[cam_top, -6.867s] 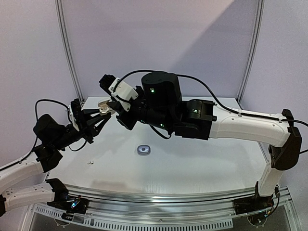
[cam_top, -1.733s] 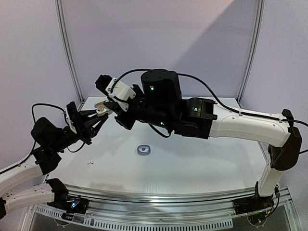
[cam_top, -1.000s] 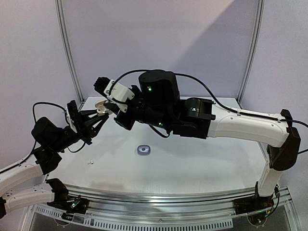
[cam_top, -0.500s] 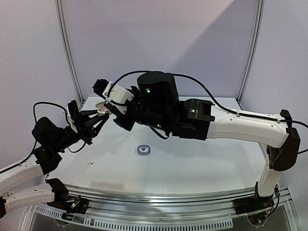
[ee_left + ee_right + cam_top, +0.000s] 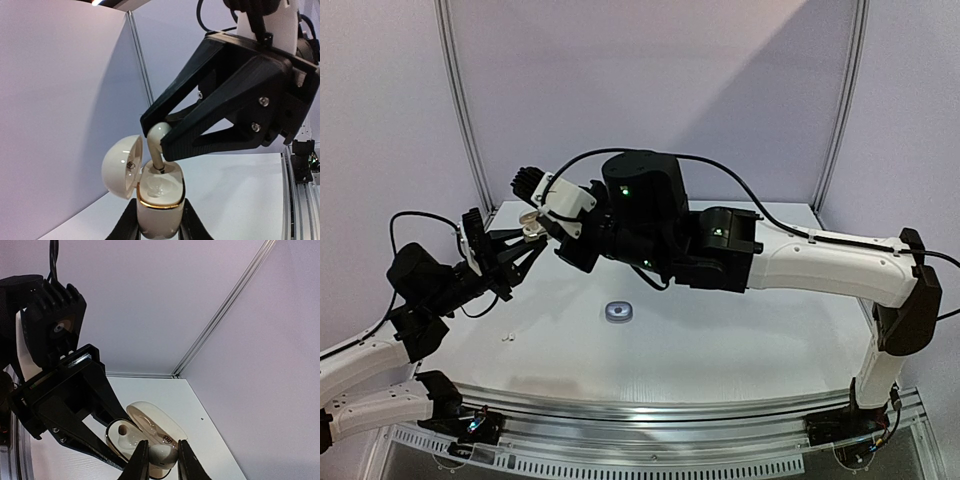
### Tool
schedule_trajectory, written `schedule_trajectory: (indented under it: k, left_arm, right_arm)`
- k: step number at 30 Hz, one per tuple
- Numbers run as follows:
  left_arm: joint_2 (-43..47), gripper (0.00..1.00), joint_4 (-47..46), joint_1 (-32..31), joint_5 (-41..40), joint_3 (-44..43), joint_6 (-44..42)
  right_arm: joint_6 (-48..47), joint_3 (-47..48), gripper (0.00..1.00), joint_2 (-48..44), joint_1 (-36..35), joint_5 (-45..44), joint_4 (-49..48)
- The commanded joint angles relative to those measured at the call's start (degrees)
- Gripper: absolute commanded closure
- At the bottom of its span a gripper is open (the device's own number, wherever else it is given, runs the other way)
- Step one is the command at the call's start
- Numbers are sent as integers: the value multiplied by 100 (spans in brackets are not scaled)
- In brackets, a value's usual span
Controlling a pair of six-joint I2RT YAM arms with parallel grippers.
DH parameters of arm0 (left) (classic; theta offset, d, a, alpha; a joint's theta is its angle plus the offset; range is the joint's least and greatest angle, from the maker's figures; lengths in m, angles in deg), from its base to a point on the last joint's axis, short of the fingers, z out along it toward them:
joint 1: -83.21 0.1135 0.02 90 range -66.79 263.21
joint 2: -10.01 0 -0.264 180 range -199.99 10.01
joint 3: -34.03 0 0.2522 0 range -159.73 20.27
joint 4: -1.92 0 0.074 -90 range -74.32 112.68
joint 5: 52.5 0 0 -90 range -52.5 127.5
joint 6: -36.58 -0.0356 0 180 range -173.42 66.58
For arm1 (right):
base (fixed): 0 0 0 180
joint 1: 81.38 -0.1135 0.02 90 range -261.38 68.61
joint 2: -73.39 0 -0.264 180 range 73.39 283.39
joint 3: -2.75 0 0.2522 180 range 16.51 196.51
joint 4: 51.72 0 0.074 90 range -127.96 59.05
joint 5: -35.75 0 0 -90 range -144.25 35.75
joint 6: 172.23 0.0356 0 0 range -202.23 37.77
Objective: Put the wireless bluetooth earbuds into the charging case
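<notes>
A white charging case (image 5: 159,202) with a gold rim stands upright in my left gripper (image 5: 159,222), which is shut on its lower body. Its lid (image 5: 121,167) hangs open to the left. My right gripper (image 5: 161,459) is shut on a white earbud (image 5: 163,454). The earbud (image 5: 157,142) leans over the case with its stem tip in the far slot. One empty round slot (image 5: 121,430) shows in the case top. In the top view both grippers meet in the air at the back left, the left gripper (image 5: 523,247) just below the right gripper (image 5: 534,222).
A small grey round case (image 5: 618,313) lies on the white table (image 5: 740,340) near the middle. A tiny white piece (image 5: 505,338) lies at the front left. The right arm (image 5: 820,265) spans the table's back; lilac walls enclose it.
The right gripper has crept a little to the left with the earbud, over the case. The left gripper and case have stayed almost in place.
</notes>
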Motion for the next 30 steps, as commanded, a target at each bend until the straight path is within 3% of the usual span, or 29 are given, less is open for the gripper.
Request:
schedule_trajectory:
  k: [1, 19, 30]
  left_arm:
    - [54, 100, -323, -79, 48, -110, 74]
    - [76, 100, -272, -79, 82, -123, 319]
    - [107, 100, -306, -79, 97, -106, 63]
  right_arm:
    - [-9, 77, 83, 226, 52, -295, 200]
    - [246, 85, 81, 169, 54, -358, 98]
    - [370, 104, 91, 141, 56, -604, 1]
